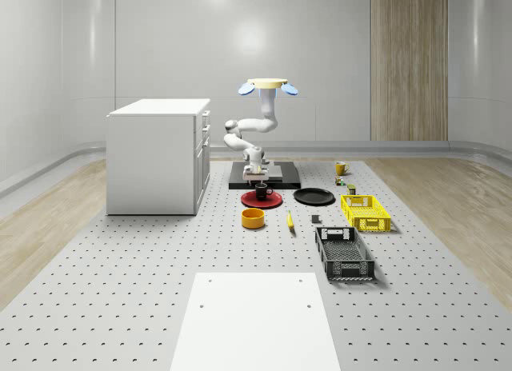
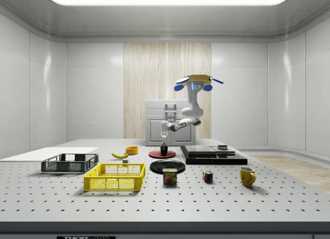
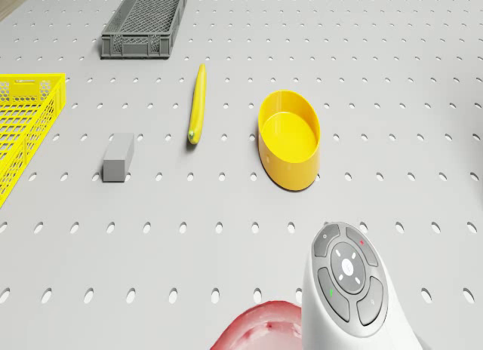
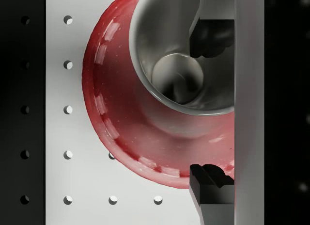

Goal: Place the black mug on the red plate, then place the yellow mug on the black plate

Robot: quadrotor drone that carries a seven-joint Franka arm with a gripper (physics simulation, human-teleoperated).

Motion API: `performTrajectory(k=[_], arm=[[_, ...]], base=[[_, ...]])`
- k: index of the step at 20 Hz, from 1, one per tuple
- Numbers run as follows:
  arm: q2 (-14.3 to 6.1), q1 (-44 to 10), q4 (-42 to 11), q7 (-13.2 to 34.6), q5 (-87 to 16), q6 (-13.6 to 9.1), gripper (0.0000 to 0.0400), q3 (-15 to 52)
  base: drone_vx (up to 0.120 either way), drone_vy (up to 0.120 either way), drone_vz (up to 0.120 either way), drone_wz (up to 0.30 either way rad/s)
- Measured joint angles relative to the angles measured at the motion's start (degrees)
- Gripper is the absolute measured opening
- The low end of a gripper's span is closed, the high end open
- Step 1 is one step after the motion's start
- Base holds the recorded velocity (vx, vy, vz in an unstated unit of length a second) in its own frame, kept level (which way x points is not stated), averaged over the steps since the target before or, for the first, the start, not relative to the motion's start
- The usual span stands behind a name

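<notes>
My end effector [image 4: 211,108] hangs spread over the black mug [image 4: 184,55] on the red plate [image 4: 145,133]; the drone hovers above. I judge the mug stiff, light, smooth: take its rim wall.

Two mugs, the black mug [image 1: 262,190] and the yellow mug [image 1: 341,169]; two plates, the red plate [image 1: 250,201] and the black plate [image 1: 314,197]; two crates, the yellow crate [image 1: 366,212] and the grey crate [image 1: 344,253]; one yellow bowl [image 1: 254,218]; one banana [image 1: 290,221].

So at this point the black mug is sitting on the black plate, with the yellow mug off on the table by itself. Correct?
Not quite. The black mug sits on the red plate, not the black plate, as the whole-scene view shows. The yellow mug is indeed off on the table by itself.
</notes>
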Motion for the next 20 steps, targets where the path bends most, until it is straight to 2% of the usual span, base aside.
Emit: performTrajectory(k=[3, 8, 20], arm=[[-0.36, 0.46, -0.91, -0.03, 1.35, -0.74, 0.0374, 1.45], [-0.75, 0.81, -1.71, -0.02, 2.68, -1.36, 0.0393, 2.85], [-1.26, 0.81, -2.07, 0.11, 3.52, -1.36, 0.04, 3.58]], base=[[0.0, 0.0, 0.093, 0.0], [0.0, 0.008, 0.12, 0.0], [-0.117, 0.12, 0.12, 0.0]])
